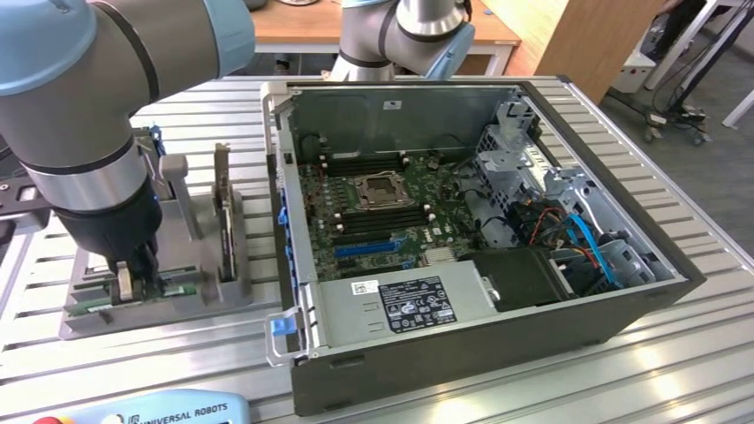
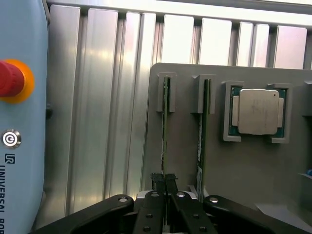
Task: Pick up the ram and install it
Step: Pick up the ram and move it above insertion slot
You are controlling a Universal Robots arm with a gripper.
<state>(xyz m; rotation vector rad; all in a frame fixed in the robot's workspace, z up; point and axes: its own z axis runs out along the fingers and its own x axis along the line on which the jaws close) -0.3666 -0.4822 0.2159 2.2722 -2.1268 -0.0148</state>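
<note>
Two ram sticks stand on edge in slots of a grey holder [image 2: 185, 146]. In the wrist view my gripper [image 2: 165, 187] is shut on the middle of the ram [image 2: 165, 122], its black fingertips [image 2: 157, 181] pinching the thin green board, which still sits in its slot. The second stick [image 2: 201, 126] stands beside it, untouched. In the exterior view my gripper [image 1: 132, 287] reaches down into the holder [image 1: 194, 296] at the exterior view's left, with the other stick [image 1: 224, 221] upright next to it. The open computer case [image 1: 613, 327] shows its motherboard [image 1: 371, 208] with dark memory slots.
A square silver processor chip [image 2: 257, 111] rests in a pocket of the holder beyond the sticks. A pale blue teach pendant [image 2: 19, 122] with a red stop button [image 2: 9, 78] lies on the ribbed aluminium table [image 2: 97, 122]. The case wall [image 1: 281, 221] rises between holder and motherboard.
</note>
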